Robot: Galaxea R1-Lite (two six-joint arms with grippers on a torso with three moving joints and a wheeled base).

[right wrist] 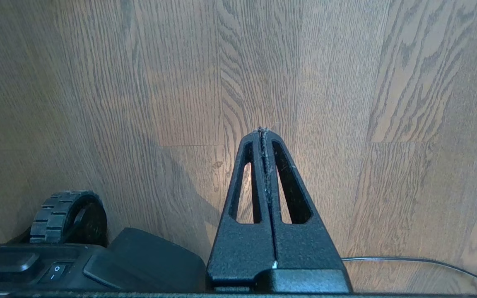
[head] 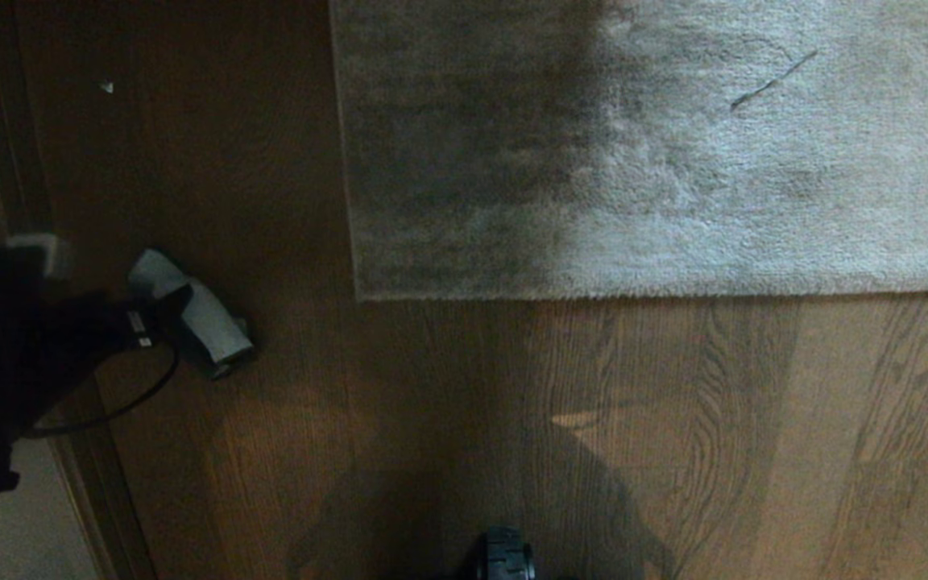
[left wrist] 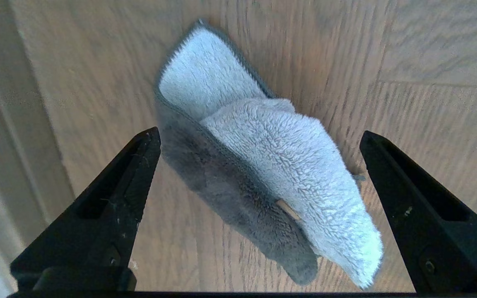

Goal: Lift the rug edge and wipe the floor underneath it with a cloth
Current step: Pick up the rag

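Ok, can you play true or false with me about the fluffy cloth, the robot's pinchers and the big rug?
1. The soft grey-blue microfibre cloth lies on the brown wood-grain floor. True.
2. The left gripper is squeezing the cloth. False: its fingers stand wide open on either side of it.
3. The right gripper is shut and holds nothing. True.
4. The grey-beige short-pile rug's edge is lifted up. False: it lies flat.
5. The cloth sits on the rug. False: it is apart, on bare floor.
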